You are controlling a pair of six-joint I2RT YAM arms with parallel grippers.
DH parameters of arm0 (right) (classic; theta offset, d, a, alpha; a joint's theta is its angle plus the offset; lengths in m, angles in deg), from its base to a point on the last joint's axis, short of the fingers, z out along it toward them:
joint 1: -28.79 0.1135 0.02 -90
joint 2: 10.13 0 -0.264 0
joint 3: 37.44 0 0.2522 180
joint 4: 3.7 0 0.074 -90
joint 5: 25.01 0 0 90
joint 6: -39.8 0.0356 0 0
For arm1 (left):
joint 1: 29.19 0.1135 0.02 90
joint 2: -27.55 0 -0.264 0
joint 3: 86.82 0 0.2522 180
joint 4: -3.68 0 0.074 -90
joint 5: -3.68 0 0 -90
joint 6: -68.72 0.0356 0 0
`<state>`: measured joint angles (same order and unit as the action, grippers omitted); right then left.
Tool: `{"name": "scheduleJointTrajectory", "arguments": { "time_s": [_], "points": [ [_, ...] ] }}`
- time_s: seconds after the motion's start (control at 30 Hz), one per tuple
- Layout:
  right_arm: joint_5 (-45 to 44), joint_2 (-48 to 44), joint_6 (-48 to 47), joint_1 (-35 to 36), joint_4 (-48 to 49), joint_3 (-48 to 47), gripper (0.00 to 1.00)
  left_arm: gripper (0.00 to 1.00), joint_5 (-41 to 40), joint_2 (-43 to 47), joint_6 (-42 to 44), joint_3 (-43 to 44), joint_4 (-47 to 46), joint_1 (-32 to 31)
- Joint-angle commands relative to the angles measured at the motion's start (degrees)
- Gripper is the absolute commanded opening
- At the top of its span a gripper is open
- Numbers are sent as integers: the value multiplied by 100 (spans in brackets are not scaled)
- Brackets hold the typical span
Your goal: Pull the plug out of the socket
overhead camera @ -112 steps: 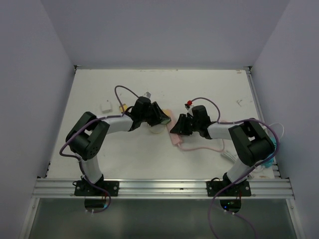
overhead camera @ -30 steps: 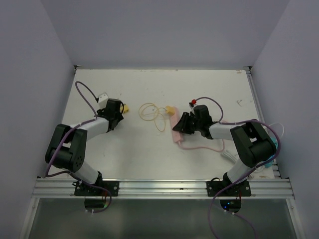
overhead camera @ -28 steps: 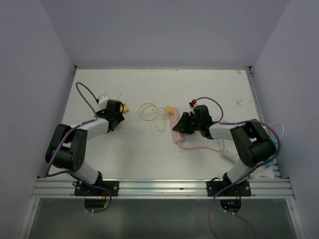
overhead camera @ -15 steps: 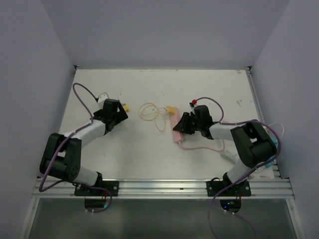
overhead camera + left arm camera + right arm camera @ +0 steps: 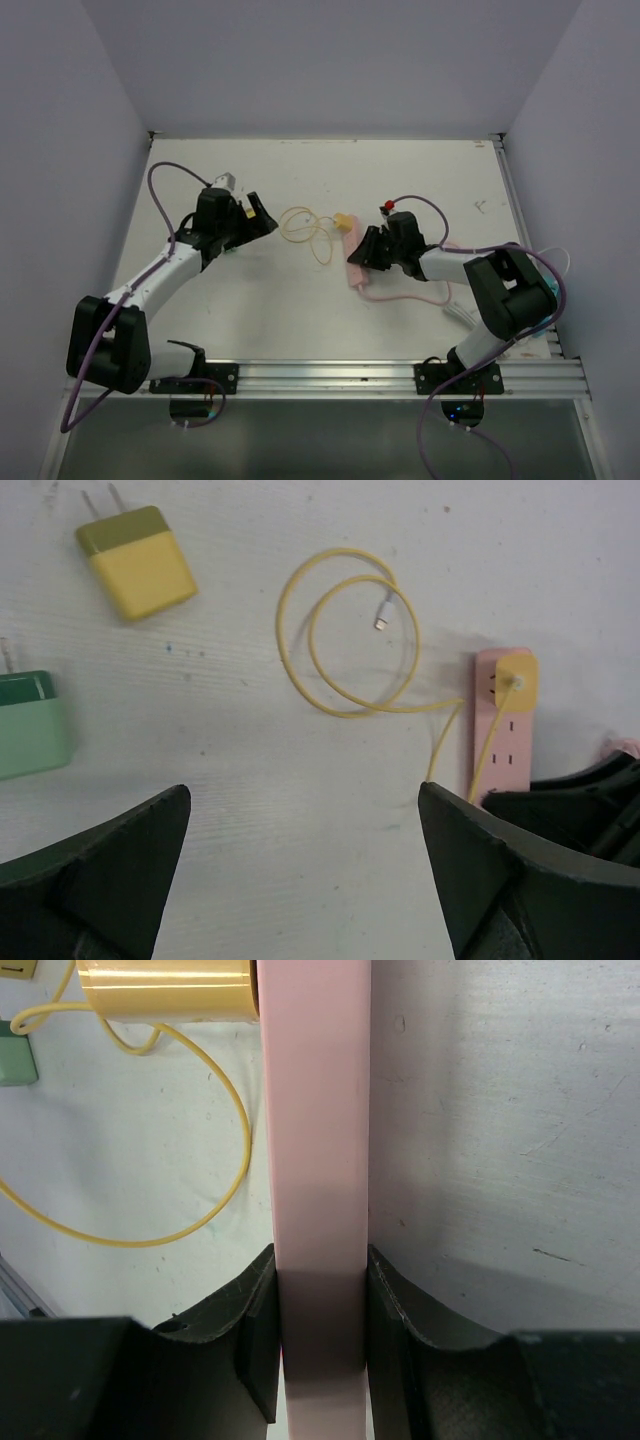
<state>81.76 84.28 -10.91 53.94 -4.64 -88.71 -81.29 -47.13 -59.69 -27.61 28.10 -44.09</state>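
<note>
- Two tools are at work over a white table (image 5: 420, 170), and they are well apart from each other.
- One of them, the right tool (image 5: 318, 1272), is clamped on the pink socket strip (image 5: 315, 1140). Its dark fingers (image 5: 250, 1330) press against both long sides of the strip near its closer end.
- From above, the strip lies flat a little right of the table's middle, running roughly front to back with a slight tilt.
- At the far end of the strip sits the yellow plug (image 5: 517, 680), seated in it and not pulled free. In the left wrist view, open slots show on the pink face just below it.
- A thin yellow cable (image 5: 385, 711) leaves the plug and curls into two loose loops on the table to the left. Its small pale connector lies inside the loops.
- The left tool (image 5: 305, 798) holds nothing. Its fingers (image 5: 100, 880) stand wide apart, with bare table between them.
- From above, that tool sits over the left rear part of the table, with the cable loops between it and the strip.
- Near it lie a yellow charger (image 5: 140, 562), prongs pointing away, and a green charger (image 5: 28, 725) at the left edge of the wrist view. Neither touches the cable.
- A pink cord (image 5: 405, 298) runs from the strip's near end to the right, under the right arm.
</note>
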Motion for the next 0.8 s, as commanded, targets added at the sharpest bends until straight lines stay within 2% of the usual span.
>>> {"name": "scheduleJointTrajectory", "arguments": {
  "time_s": [0.0,0.27,0.53,0.77],
  "points": [
    [-772,411,-281,96,-2003,438,0,100,972,-47,-219,253,-309,-232],
    [-641,517,-431,201,-1897,377,0,97,903,-889,-465,1051,-590,-839],
    [-509,657,-466,210,-1783,359,0,91,912,-2112,-448,2510,-529,-1059],
    [-429,816,-483,219,-1704,333,0,83,1060,-3114,-491,3127,-503,-1208]
  ]
}}
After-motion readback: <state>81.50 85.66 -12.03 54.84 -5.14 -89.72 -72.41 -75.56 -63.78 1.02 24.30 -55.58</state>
